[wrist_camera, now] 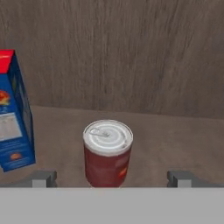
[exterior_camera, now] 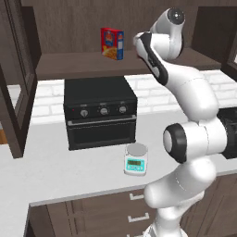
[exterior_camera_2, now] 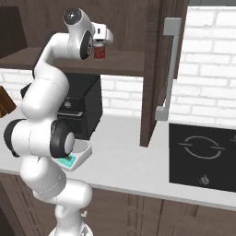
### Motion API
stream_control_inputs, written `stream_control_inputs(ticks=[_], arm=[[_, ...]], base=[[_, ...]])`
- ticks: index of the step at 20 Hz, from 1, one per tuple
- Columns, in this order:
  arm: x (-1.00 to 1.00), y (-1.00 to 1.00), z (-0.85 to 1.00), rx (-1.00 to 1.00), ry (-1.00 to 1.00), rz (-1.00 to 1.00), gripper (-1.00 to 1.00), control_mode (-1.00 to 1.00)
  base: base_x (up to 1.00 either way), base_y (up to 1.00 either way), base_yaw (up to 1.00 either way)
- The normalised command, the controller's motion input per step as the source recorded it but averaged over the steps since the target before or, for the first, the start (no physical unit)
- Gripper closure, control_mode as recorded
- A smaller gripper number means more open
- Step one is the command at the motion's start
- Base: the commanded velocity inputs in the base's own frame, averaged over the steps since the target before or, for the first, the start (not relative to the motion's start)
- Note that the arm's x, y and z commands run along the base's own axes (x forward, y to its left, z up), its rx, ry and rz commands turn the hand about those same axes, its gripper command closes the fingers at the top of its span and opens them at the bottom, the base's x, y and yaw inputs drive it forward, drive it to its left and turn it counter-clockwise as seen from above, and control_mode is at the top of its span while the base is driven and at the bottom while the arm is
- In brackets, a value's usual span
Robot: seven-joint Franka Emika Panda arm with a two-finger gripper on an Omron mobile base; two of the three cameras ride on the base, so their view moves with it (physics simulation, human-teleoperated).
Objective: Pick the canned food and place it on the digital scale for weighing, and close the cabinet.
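Note:
The canned food (wrist_camera: 107, 153), a dark-red can with a pale lid, stands upright on the shelf of the open cabinet (exterior_camera_2: 159, 69). My gripper (wrist_camera: 113, 178) is open, with one fingertip on each side of the can and a gap to it on both sides. In the right base view the gripper (exterior_camera_2: 100, 44) hangs at the shelf just over the can (exterior_camera_2: 99, 51). The white and teal digital scale (exterior_camera: 136, 159) sits on the counter in front of the toaster oven, its round plate bare. The arm partly hides the scale (exterior_camera_2: 77, 156) in the right base view.
A red-and-blue food box (wrist_camera: 13, 113) stands on the shelf left of the can. A black toaster oven (exterior_camera: 99, 111) sits under the shelf. Both cabinet doors (exterior_camera: 18, 78) stand open, the right one with a long silver handle (exterior_camera_2: 170, 69). A black cooktop (exterior_camera_2: 203, 156) lies at the right.

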Motion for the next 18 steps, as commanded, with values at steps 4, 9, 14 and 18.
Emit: stream_control_inputs(ticks=[4, 9, 14, 18], arm=[[0.38, 0.05, -0.01, 0.00, 0.00, 0.00, -1.00, -1.00], [0.39, 0.02, -0.08, 0.00, 0.00, 0.00, -1.00, -1.00], [0.34, 0.06, -0.18, 0.00, 0.00, 0.00, -1.00, -1.00], [0.08, 0.02, -0.31, 0.00, 0.00, 0.00, -1.00, -1.00]], base=[[0.00, 0.00, 0.00], [0.00, 0.00, 0.00], [0.00, 0.00, 0.00], [0.00, 0.00, 0.00]])
